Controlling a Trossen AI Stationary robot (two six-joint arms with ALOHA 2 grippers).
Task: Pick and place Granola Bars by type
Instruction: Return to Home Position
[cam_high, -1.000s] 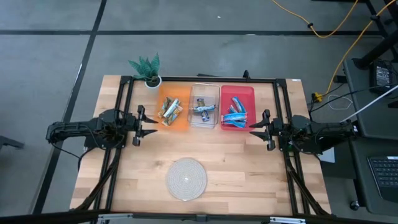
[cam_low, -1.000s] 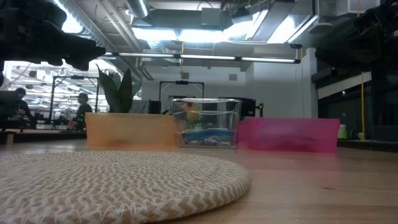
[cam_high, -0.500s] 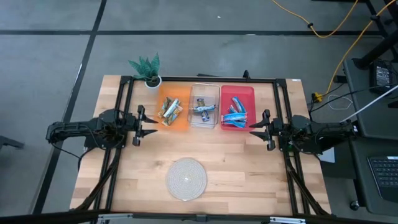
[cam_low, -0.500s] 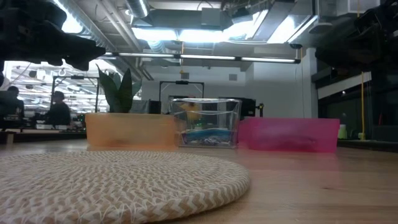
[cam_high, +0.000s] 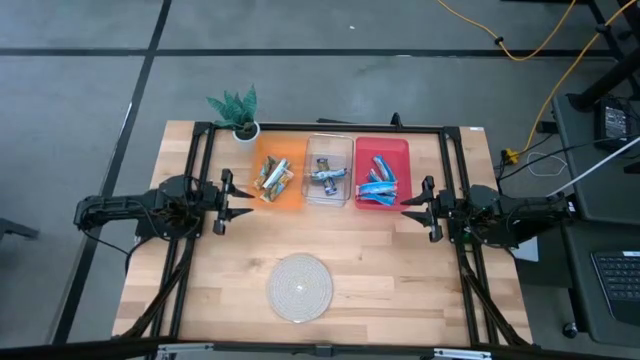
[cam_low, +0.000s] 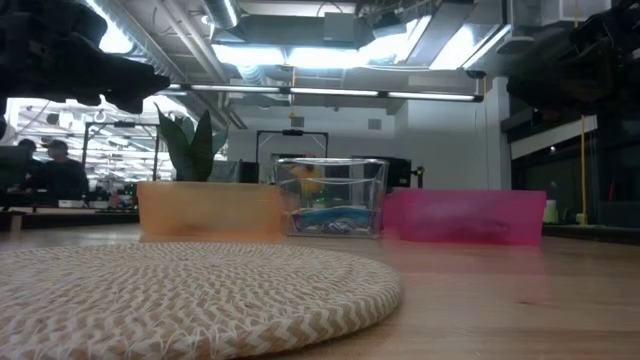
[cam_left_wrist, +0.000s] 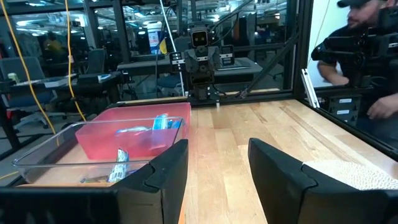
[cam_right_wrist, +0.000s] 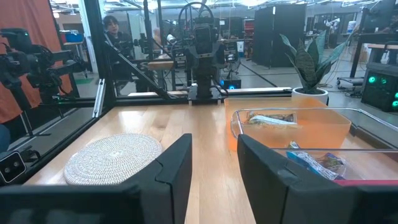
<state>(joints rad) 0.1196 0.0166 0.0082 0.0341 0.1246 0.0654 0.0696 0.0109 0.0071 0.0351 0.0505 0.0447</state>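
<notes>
The granola bars lie sorted in three bins along the table's far side. Green-and-gold bars (cam_high: 272, 176) rest in the orange bin (cam_high: 282, 200). Silvery-blue bars (cam_high: 327, 177) lie in the clear bin (cam_high: 330, 140). Bright blue bars (cam_high: 378, 182) fill the red bin (cam_high: 382, 145). My left gripper (cam_high: 238, 200) hovers open at the table's left, just left of the orange bin. My right gripper (cam_high: 413, 207) hovers open at the table's right, near the red bin's near corner. Both hold nothing.
A round woven mat (cam_high: 299, 287) lies at the table's near middle. A small potted plant (cam_high: 238, 112) stands at the far left corner. A black frame rail (cam_high: 330, 128) runs along the far side. People show in the room beyond the table (cam_left_wrist: 367, 56).
</notes>
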